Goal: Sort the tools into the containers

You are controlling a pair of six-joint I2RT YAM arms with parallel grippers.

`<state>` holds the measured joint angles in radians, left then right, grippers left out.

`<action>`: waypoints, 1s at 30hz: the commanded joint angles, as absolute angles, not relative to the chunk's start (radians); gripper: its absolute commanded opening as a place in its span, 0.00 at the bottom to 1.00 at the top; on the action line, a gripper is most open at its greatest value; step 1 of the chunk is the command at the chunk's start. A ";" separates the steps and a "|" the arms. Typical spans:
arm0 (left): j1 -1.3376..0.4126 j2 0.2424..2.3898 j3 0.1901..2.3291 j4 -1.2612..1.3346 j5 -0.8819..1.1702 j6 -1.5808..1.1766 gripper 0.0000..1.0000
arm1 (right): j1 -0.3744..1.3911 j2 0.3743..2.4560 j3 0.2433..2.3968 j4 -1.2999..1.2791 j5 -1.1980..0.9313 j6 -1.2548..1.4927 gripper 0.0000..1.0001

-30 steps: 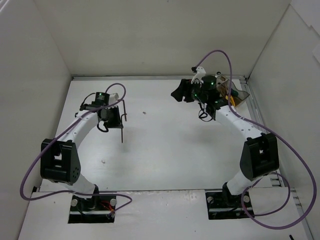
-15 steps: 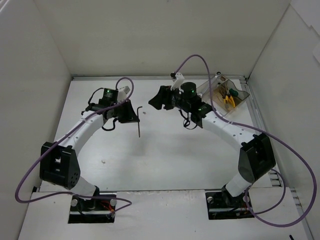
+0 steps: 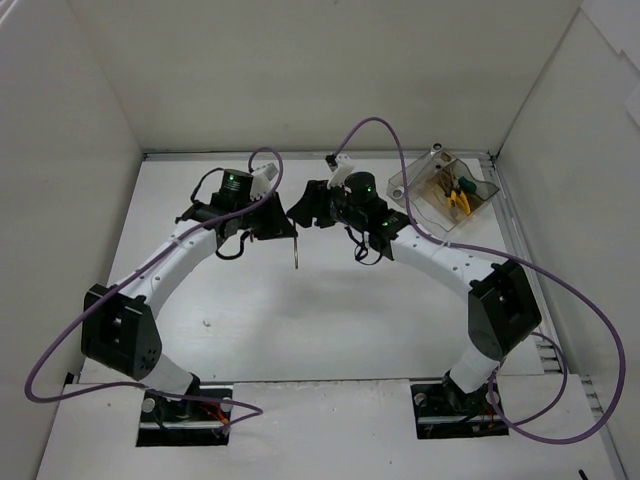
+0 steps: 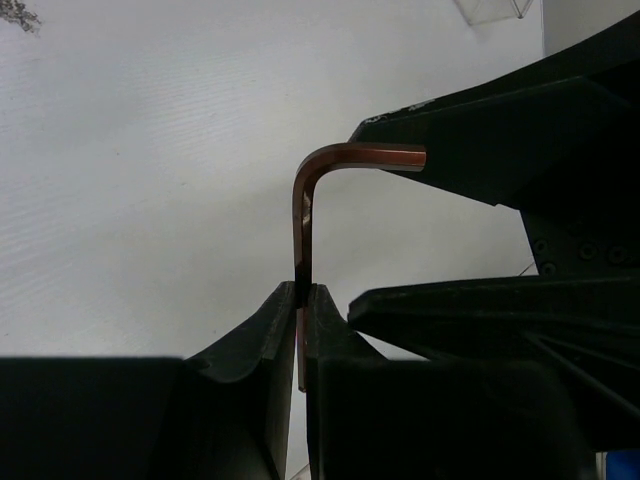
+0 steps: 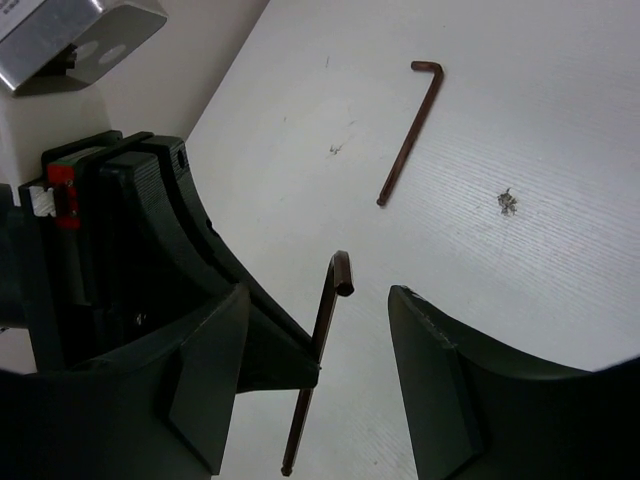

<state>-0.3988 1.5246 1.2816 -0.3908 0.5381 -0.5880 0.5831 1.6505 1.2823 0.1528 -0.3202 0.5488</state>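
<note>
My left gripper (image 3: 283, 226) is shut on a thin brown L-shaped hex key (image 3: 297, 255) and holds it above the table's middle. In the left wrist view the key (image 4: 301, 225) rises from the pinched jaws (image 4: 301, 295) and bends to the right. My right gripper (image 3: 303, 204) is open and faces the left one. In the right wrist view its fingers (image 5: 215, 360) stand on both sides of the held key (image 5: 328, 320) without touching it. A second hex key (image 5: 411, 130) lies on the table. The clear box (image 3: 415, 184) at the back right holds yellow-handled pliers (image 3: 458, 198) and a green-handled screwdriver (image 3: 463, 184).
White walls close in the table at the back and both sides. Purple cables (image 3: 585, 310) loop from both arms. A small speck of debris (image 5: 508, 201) lies on the table near the second hex key. A corner of the box shows in the left wrist view (image 4: 490, 10).
My left gripper has carried the hex key rightwards to the middle. My right gripper has swung left, away from the box, and its open jaws now stand round the held key.
</note>
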 commanded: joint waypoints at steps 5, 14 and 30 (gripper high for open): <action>-0.420 1.499 1.348 -0.341 0.558 -0.591 0.00 | 0.595 1.649 1.319 0.247 -0.245 0.548 0.50; -0.430 1.502 1.353 -0.333 0.563 -0.591 0.00 | 0.595 1.667 1.342 0.241 -0.233 0.532 0.32; -0.448 1.493 1.333 -0.344 0.532 -0.565 0.08 | 0.574 1.657 1.355 0.247 -0.313 0.404 0.00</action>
<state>-0.4397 1.5284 1.2964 -0.3840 0.5327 -0.5842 0.5903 1.6897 1.3090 0.1654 -0.2867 0.4793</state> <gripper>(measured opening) 0.072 0.077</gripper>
